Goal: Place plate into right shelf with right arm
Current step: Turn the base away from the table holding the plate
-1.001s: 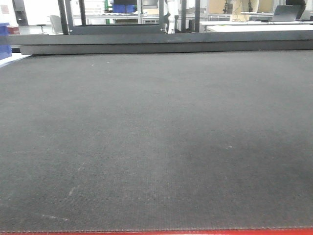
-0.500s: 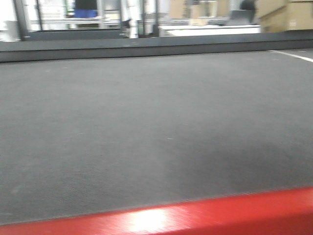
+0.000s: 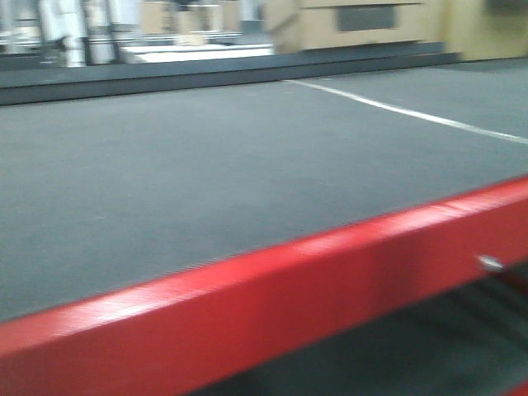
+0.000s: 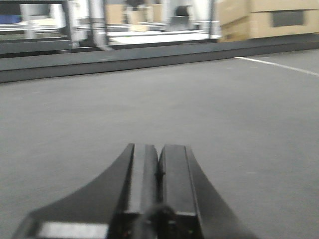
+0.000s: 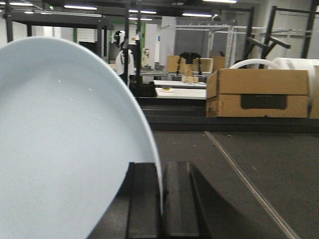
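Note:
The white plate [image 5: 60, 144] fills the left half of the right wrist view, standing on edge. My right gripper [image 5: 161, 167] is shut on its rim, one black finger on each face. In the left wrist view my left gripper [image 4: 158, 149] is shut with nothing in it, hovering low over the dark mat [image 4: 224, 109]. The right shelf is out of view. Neither gripper nor the plate appears in the front view.
The front view shows the red-framed table [image 3: 272, 289] with its dark grey mat [image 3: 165, 165] and a white line [image 3: 412, 113] across it. Cardboard boxes [image 5: 256, 92] stand beyond the mat at the right. Dark frames and benches fill the background.
The front view has swung to the right: the table's red edge now crosses the frame diagonally, and cardboard boxes and a white line have come into view.

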`<act>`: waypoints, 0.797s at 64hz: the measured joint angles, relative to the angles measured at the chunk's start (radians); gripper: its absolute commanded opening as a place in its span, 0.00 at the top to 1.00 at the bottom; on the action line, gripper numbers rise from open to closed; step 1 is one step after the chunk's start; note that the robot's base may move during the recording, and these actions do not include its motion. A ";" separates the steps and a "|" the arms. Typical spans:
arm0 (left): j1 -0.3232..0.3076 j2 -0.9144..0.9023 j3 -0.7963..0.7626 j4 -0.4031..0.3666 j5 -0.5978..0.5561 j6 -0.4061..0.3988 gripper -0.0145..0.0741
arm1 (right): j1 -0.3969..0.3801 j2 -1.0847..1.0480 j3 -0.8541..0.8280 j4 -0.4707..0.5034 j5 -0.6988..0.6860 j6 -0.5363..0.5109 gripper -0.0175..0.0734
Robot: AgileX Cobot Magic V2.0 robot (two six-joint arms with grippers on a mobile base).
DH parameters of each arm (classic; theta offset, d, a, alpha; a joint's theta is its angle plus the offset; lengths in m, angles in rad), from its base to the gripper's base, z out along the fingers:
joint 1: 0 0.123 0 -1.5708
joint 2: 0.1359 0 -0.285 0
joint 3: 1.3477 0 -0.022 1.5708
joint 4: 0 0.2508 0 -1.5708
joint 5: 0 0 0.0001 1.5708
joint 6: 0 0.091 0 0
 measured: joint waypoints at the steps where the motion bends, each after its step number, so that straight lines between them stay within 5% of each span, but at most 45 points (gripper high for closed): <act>1: 0.000 0.000 0.000 0.000 0.000 0.000 0.89 | 0.000 0.000 0.000 0.000 0.000 0.000 0.74; 51: 0.000 0.000 0.000 0.000 0.000 0.000 0.89 | 0.000 0.000 0.000 -0.001 0.000 0.000 0.74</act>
